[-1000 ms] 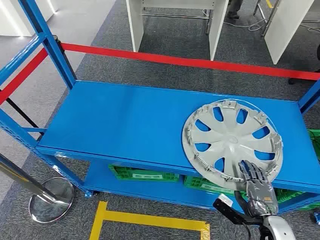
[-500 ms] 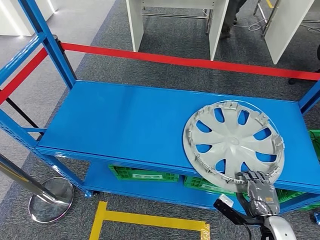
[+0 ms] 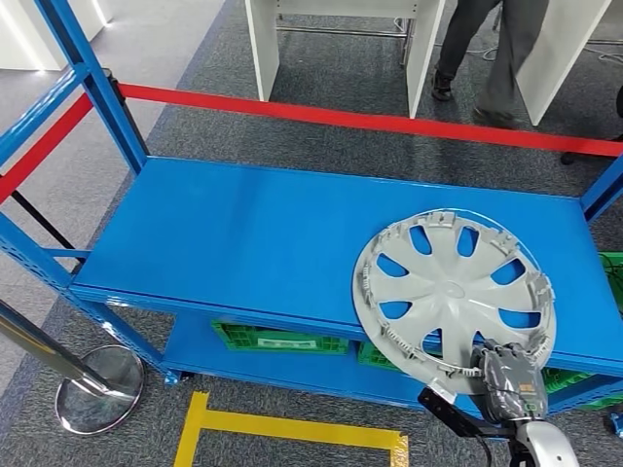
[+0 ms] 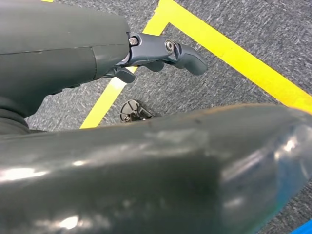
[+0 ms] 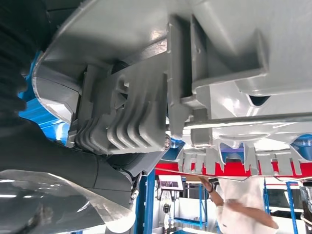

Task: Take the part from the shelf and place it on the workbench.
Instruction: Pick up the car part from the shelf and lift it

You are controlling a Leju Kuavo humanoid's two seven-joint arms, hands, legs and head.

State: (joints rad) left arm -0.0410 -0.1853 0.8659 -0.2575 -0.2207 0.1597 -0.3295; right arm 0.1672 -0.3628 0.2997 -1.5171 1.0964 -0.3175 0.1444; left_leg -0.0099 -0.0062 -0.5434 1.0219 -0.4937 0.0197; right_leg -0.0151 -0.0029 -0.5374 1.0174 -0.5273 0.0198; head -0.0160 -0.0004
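Note:
A grey plastic hubcap (image 3: 452,292) lies at the right end of the blue shelf's top board (image 3: 242,233), its near rim hanging over the front edge. My right hand (image 3: 507,379) grips that near rim, fingers curled over the top. The right wrist view looks at the hubcap's ribbed underside (image 5: 239,44), with the thick grey thumb (image 5: 125,122) pressed up against the rim. My left hand (image 4: 162,48) hangs over the carpet, a finger stretched out and nothing in it.
Red barrier tape (image 3: 367,122) runs behind the shelf. Green crates (image 3: 279,341) sit on the lower board. A chrome stanchion base (image 3: 99,389) and yellow floor tape (image 3: 286,428) lie in front. A person's legs (image 3: 485,49) pass beside white benches (image 3: 419,39) beyond the tape.
My right hand's fingers have curled down over the hubcap's near rim, and the hubcap has slid toward the shelf's front edge. A person has moved further into view at the back.

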